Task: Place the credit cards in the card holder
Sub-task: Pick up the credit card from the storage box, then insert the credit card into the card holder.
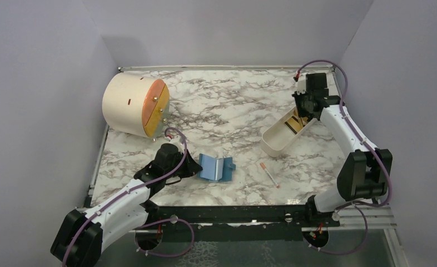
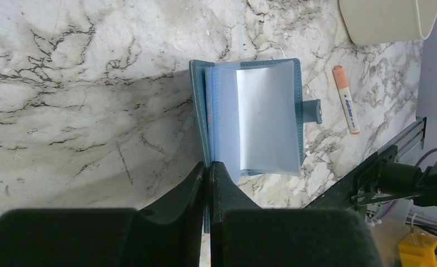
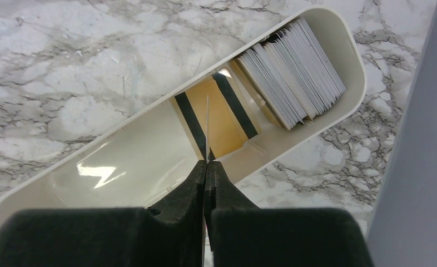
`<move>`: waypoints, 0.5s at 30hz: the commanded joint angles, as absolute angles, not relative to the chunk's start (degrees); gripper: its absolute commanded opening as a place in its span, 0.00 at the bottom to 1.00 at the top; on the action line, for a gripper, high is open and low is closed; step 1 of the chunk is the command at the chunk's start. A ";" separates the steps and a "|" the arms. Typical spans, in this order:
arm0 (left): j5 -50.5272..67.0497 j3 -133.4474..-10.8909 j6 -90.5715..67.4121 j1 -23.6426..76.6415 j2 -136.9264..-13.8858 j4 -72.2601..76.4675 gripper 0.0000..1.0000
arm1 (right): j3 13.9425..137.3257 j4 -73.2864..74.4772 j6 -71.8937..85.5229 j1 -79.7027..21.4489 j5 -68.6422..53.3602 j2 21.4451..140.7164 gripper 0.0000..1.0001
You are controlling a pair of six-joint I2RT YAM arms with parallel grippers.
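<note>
The left tool (image 2: 207, 165) pinches the open card holder (image 2: 266, 117) by its edge; the right tool (image 3: 207, 163) grips a credit card (image 3: 207, 128) over the tray (image 3: 122, 167).

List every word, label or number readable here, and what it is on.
No text is legible.
On the pen-like stick: small blue print, too blurred to read.
On the credit cards, card holder and tray: no lettering visible.

White marble-look surface (image 1: 227, 105) with grey veins all over. Plain pale purple walls (image 1: 38, 83) close around it on the left, back and right. Thin metal rail (image 1: 222, 68) along the far edge. Black bar (image 1: 233, 214) along the near edge. Soft, even light.
</note>
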State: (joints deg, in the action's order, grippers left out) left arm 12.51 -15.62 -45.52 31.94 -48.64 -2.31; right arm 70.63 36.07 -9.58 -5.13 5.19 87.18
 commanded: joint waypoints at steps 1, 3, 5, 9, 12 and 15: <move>11.24 -16.03 -45.52 31.90 -49.29 -2.76 0.08 | 72.52 36.59 -2.41 -5.21 1.21 82.78 0.01; 11.32 -15.80 -45.74 31.93 -49.48 -2.39 0.04 | 71.45 36.48 -0.30 -6.84 1.11 80.27 0.01; 11.33 -15.80 -46.10 31.90 -49.65 -2.08 0.00 | 70.76 36.53 1.99 -8.24 1.26 77.98 0.01; 11.55 -15.81 -46.89 31.90 -49.68 -1.57 0.00 | 68.47 35.85 7.78 -11.37 -1.45 73.05 0.01; 11.77 -15.64 -47.47 31.90 -49.30 -1.01 0.00 | 64.34 32.87 12.03 -15.73 -5.53 68.30 0.01; 12.07 -15.56 -47.94 31.90 -48.89 -0.72 0.00 | 60.15 29.81 17.75 -19.17 -9.38 64.51 0.01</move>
State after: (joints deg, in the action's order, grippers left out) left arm 12.43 -15.62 -46.94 31.94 -49.52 -2.04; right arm 64.82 34.00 8.62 -15.59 -2.09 68.27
